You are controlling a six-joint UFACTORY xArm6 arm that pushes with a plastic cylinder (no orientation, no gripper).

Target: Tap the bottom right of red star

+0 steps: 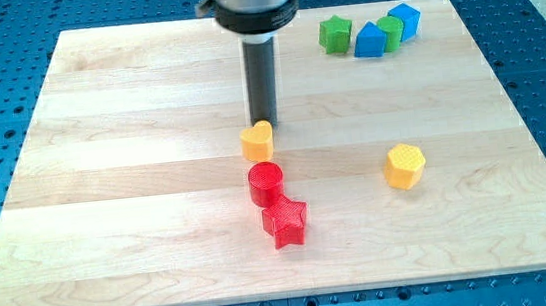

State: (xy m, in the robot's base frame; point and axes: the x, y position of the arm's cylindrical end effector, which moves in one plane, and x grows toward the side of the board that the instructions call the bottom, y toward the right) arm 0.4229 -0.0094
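The red star (286, 222) lies on the wooden board below the middle of the view. A red cylinder (266, 183) touches its upper left side. A small yellow heart-shaped block (258, 140) sits just above the cylinder. My tip (265, 124) stands at the upper right edge of the yellow heart, well above the red star.
A yellow hexagonal block (405, 165) sits to the right of the star. At the top right are a green star (335, 34), a blue block (370, 40), a green block (391, 31) and a second blue block (405, 20). The board (106, 189) rests on a blue perforated table.
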